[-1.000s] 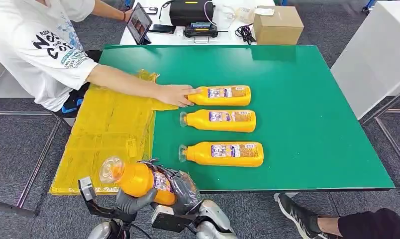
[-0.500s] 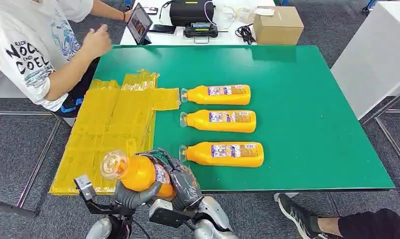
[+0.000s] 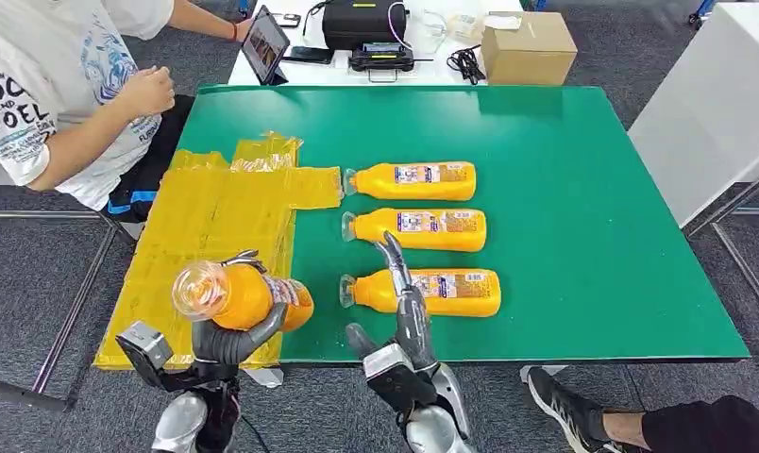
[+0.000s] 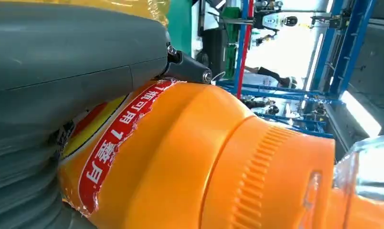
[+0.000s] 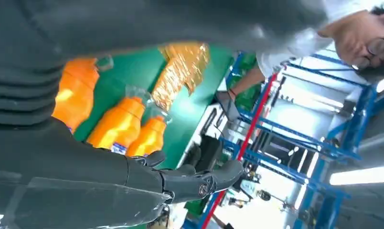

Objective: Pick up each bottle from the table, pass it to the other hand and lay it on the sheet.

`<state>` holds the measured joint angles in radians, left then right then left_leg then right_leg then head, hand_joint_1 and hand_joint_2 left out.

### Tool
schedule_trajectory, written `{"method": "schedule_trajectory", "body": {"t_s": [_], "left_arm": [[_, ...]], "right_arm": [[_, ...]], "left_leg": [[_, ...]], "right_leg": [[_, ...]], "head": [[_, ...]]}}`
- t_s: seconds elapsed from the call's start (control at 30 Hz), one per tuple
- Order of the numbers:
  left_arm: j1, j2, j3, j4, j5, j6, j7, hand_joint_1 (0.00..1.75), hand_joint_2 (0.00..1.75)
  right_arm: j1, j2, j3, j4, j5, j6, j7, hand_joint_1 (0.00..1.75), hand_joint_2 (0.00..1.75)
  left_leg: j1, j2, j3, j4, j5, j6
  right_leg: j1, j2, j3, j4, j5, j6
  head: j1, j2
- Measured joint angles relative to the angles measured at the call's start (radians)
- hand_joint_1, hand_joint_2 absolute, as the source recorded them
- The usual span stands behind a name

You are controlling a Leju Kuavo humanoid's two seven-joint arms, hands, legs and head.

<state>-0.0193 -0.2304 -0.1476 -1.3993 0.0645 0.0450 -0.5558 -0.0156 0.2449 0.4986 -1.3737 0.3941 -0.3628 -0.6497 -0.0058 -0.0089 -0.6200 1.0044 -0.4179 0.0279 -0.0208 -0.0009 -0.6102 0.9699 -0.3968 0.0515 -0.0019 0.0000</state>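
Note:
My left hand [image 3: 227, 342] grips an orange bottle [image 3: 242, 295] with a clear cap, held above the near corner of the yellow sheet [image 3: 210, 243]; the left wrist view shows that bottle [image 4: 199, 162] close up. My right hand [image 3: 404, 311] is open, fingers stretched out, over the table's near edge beside the nearest of three orange bottles. Those lie in a row on the green table [image 3: 565, 189]: near [image 3: 423, 292], middle [image 3: 418, 228], far [image 3: 412, 180]. The right wrist view shows the open fingers [image 5: 190, 181] and the three bottles [image 5: 116, 126].
A person in a white shirt [image 3: 45, 104] stands at the table's far left, hand [image 3: 147, 91] drawn back. A white table behind holds a cardboard box [image 3: 527, 45], a tablet [image 3: 265, 42] and black devices. A shoe [image 3: 569, 406] shows by the near right edge.
My right hand let go of the bottle and moved right with fingers spread. My left hand carried the bottle leftward over the sheet. The person's arm pulled back from the far bottle.

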Motion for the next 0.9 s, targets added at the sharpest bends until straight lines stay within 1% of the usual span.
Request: {"method": "schedule_trajectory", "body": {"t_s": [0.13, 0.2, 0.23, 0.3, 0.37, 0.47, 0.5, 0.63, 0.7, 0.77, 0.9], "left_arm": [[-0.004, 0.000, 0.003, 0.000, -0.007, 0.013, -0.003, 1.75, 1.75], [-0.007, 0.000, 0.006, 0.000, -0.040, 0.066, -0.012, 1.75, 1.75], [-0.012, 0.000, 0.010, 0.002, -0.077, 0.115, -0.024, 1.75, 1.75], [-0.033, 0.000, 0.022, 0.010, -0.184, 0.222, -0.046, 1.75, 1.75], [-0.065, 0.006, 0.033, 0.026, -0.372, 0.362, -0.059, 1.75, 1.75], [-0.153, 0.040, 0.050, 0.112, -0.731, 0.520, -0.002, 1.75, 1.75], [-0.181, 0.054, 0.057, 0.145, -0.798, 0.544, 0.005, 1.75, 1.75], [-0.241, 0.074, 0.077, 0.224, -0.824, 0.571, 0.014, 1.75, 1.75], [-0.264, 0.083, 0.078, 0.264, -0.909, 0.584, 0.060, 1.75, 1.75], [-0.296, 0.098, 0.078, 0.313, -1.052, 0.622, 0.110, 1.75, 1.75], [-0.377, 0.145, 0.080, 0.415, -1.428, 0.646, 0.274, 1.75, 1.75]], "right_arm": [[0.008, -0.001, -0.009, -0.022, 0.000, -0.008, -0.008, 0.00, 0.00], [0.013, -0.001, -0.012, -0.034, -0.007, -0.044, -0.034, 0.00, 0.00], [0.016, -0.002, -0.012, -0.049, -0.015, -0.079, -0.041, 0.00, 0.00], [0.020, -0.008, -0.011, -0.087, -0.041, -0.131, -0.046, 0.00, 0.00], [0.019, -0.016, -0.007, -0.123, -0.053, -0.148, -0.048, 0.00, 0.00], [0.010, -0.017, 0.002, -0.158, -0.061, -0.134, -0.048, 0.00, 0.00], [0.005, -0.017, 0.005, -0.165, -0.060, -0.130, -0.049, 0.00, 0.00], [-0.003, -0.017, 0.010, -0.179, -0.060, -0.128, -0.049, 0.00, 0.00], [-0.007, -0.019, 0.015, -0.189, -0.069, -0.142, -0.049, 0.00, 0.00], [-0.017, -0.023, 0.024, -0.195, -0.088, -0.151, -0.049, 0.00, 0.00], [-0.027, -0.021, 0.028, -0.195, -0.090, -0.126, -0.049, 0.00, 0.00]], "left_leg": [[0.000, 0.000, 0.000, 0.000, 0.000, 0.000], [0.000, 0.000, 0.000, 0.000, 0.000, 0.000], [0.000, 0.000, 0.000, 0.000, 0.000, 0.000], [0.000, 0.000, 0.000, 0.000, 0.000, 0.000], [0.000, 0.000, 0.000, 0.000, 0.000, 0.000], [0.000, -0.001, 0.000, 0.000, 0.001, 0.000], [0.000, 0.000, 0.000, 0.000, 0.001, 0.000], [0.000, 0.001, 0.001, 0.000, 0.002, 0.000], [0.000, -0.001, 0.001, 0.000, 0.002, 0.000], [0.000, -0.001, 0.001, 0.000, 0.002, 0.000], [0.000, 0.000, 0.001, 0.000, 0.002, 0.000]], "right_leg": [[0.000, 0.000, 0.000, 0.000, 0.000, 0.000], [0.000, 0.000, 0.000, 0.000, 0.000, 0.000], [0.000, 0.000, 0.000, 0.000, 0.000, 0.000], [0.000, 0.000, 0.000, 0.000, 0.000, 0.000], [0.000, 0.000, 0.000, 0.000, 0.000, 0.000], [0.000, 0.000, 0.001, 0.000, 0.001, 0.000], [0.000, 0.000, 0.001, 0.000, 0.001, 0.000], [0.000, 0.000, 0.001, 0.001, 0.001, -0.001], [0.000, 0.000, 0.001, 0.001, 0.001, 0.000], [0.000, 0.000, 0.001, 0.001, 0.001, 0.000], [0.000, 0.000, 0.001, 0.001, 0.001, 0.000]], "head": [[0.000, 0.000], [0.000, 0.000], [0.000, 0.000], [0.000, 0.000], [0.000, 0.000], [0.000, 0.000], [0.000, 0.000], [0.000, 0.000], [0.000, 0.000], [0.000, 0.000], [0.000, 0.000]]}}
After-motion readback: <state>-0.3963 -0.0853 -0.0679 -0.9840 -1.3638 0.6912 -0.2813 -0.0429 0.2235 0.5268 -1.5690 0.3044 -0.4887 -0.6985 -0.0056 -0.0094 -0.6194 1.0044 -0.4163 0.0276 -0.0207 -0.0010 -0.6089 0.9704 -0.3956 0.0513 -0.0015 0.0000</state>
